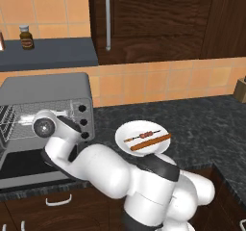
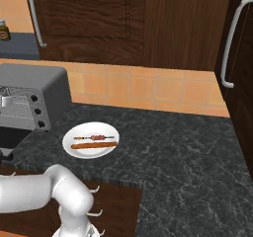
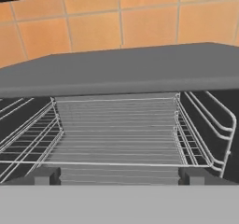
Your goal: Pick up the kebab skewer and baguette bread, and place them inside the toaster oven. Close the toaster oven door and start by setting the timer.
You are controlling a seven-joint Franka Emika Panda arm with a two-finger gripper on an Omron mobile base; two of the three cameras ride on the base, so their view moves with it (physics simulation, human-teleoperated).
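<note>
While the large grey metal toaster oven (image 1: 48, 93) stands at the left of the left base view with its interior exposed, its wide dark glass door (image 1: 24, 165) is seen folded down flat in front of it, at the lower left of that frame. Three black knobs (image 1: 83, 121) are stacked on the oven's right side. The white arm with dark joints is bent across the lower middle of the left base view, its hand reaching toward the oven's mouth.

In the hand view, the two-finger gripper (image 3: 119, 175) is seen at the bottom of the frame, aimed into the oven; its two small dark fingertips (image 3: 43, 175) are spread wide apart, near the left and right of the frame, and nothing is held between them. Pale wire racks (image 3: 116, 139) are laid across the centre of that view, under the grey top of the oven, with orange wall tiles (image 3: 116, 13) above.

A round white plate (image 1: 142, 138) is set on the dark speckled stone counter (image 1: 202, 124), just right of the oven, near the centre of the left base view. On it the long, slim orange-brown baguette bread (image 1: 151, 142) is laid, and just beside it, toward the wall, the kebab skewer (image 1: 143, 135), a thin dark stick with small dark red and brown chunks. The two do not touch.

A small brown jar (image 1: 26, 37) is placed on a dark grey shelf (image 1: 48, 54) at the upper left. Dark wooden cabinets (image 1: 153, 18) with pale handles are hung across the upper right.
</note>
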